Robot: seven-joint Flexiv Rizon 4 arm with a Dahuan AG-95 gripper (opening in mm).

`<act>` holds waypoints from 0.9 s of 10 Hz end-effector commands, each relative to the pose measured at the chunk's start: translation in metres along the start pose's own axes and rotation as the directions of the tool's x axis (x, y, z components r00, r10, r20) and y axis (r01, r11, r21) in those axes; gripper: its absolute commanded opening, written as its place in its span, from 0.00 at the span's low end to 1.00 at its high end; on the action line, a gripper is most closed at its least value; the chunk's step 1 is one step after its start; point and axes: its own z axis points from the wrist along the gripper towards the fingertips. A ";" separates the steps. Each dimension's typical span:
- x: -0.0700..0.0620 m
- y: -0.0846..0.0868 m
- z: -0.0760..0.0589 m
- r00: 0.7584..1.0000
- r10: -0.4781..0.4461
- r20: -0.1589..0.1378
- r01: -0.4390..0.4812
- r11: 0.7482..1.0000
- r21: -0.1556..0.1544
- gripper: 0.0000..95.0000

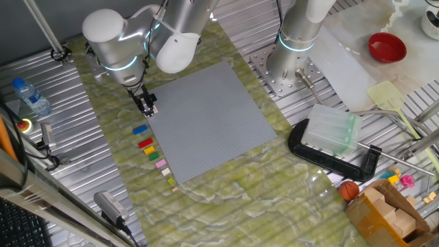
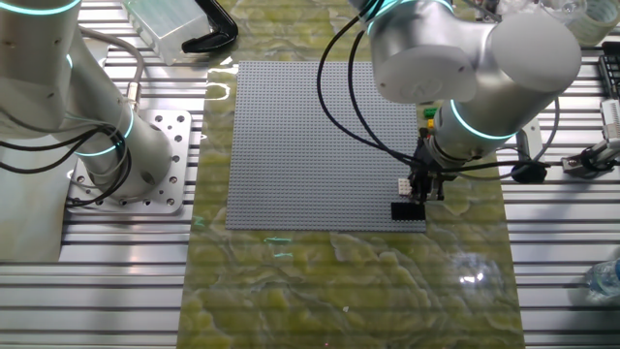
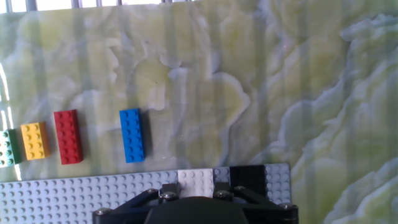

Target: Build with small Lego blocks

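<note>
My gripper (image 3: 195, 188) is low over the corner of the grey baseplate (image 3: 74, 193), its fingers tight against both sides of a white block (image 3: 195, 178) seated on the studs. A black block (image 3: 247, 177) sits on the plate right beside it. In the other fixed view the gripper (image 2: 423, 191) stands just above the black block (image 2: 407, 209), with the white block (image 2: 403, 186) next to it. Off the plate, on the marbled mat, lie blue (image 3: 132, 135), red (image 3: 67, 136), yellow (image 3: 35, 140) and green (image 3: 6, 148) blocks in a row. A pink block (image 1: 161, 164) continues that row.
A second arm's base (image 1: 295, 41) is bolted beyond the baseplate (image 1: 206, 116). A black clamp (image 1: 329, 154) holding a clear box (image 1: 333, 130) sits to the right, with a red bowl (image 1: 387, 46) behind it. A water bottle (image 1: 31, 96) stands at the left.
</note>
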 end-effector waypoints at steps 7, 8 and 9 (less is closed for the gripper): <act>0.002 -0.001 0.004 1.000 -0.004 -0.018 0.004 1.000 -0.006 0.00; 0.002 -0.001 0.004 1.000 -0.006 -0.019 0.006 1.000 -0.007 0.00; 0.002 -0.001 0.004 1.000 -0.011 -0.021 0.010 1.000 -0.007 0.00</act>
